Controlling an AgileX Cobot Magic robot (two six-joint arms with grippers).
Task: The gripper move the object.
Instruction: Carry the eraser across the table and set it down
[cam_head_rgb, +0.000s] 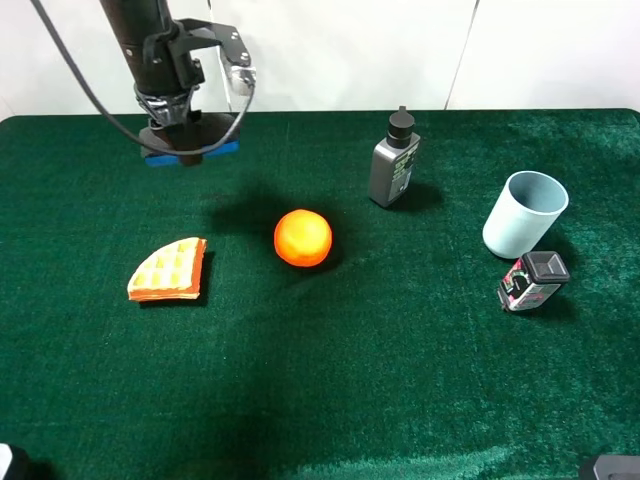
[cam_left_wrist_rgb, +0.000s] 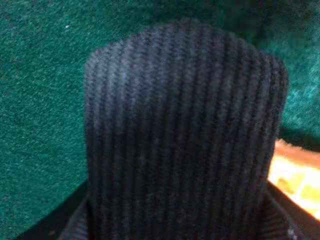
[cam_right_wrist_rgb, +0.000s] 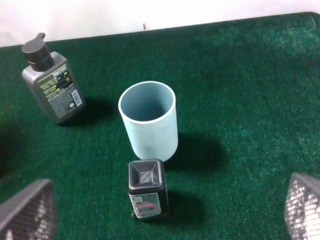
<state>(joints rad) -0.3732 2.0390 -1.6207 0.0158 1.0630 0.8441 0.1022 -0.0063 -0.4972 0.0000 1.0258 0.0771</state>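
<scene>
We see the left gripper (cam_head_rgb: 189, 148) at the far left of the dark green cloth-covered table (cam_head_rgb: 350, 400), close to its back edge, with its fingers clamped on the oblong whiteboard eraser (cam_left_wrist_rgb: 185, 130) with a dark grey felt top and a thin blue base. From the high camera the blue base pokes out on either side of the black tool. From the left wrist the ribbed grey felt fills nearly the whole picture, with green cloth behind it and a sliver of orange at one edge. The eraser hangs well above the cloth. A soft shadow lies on the cloth between it and the round orange fruit (cam_head_rgb: 303, 238), which sits near the middle of the table. The orange waffle wedge (cam_head_rgb: 168, 270) lies flat to the left of the fruit, well apart from the eraser. The grey bottle with a black cap (cam_head_rgb: 394, 165) stands upright toward the back, right of centre. Further right stands the pale blue cylindrical cup (cam_head_rgb: 525, 213), open end up, and just beside it in front is the small black container with a red-and-white label (cam_head_rgb: 533, 281). The right gripper (cam_right_wrist_rgb: 162, 215) is held back in front of that pair with its fingers spread wide — nothing is held between them.
</scene>
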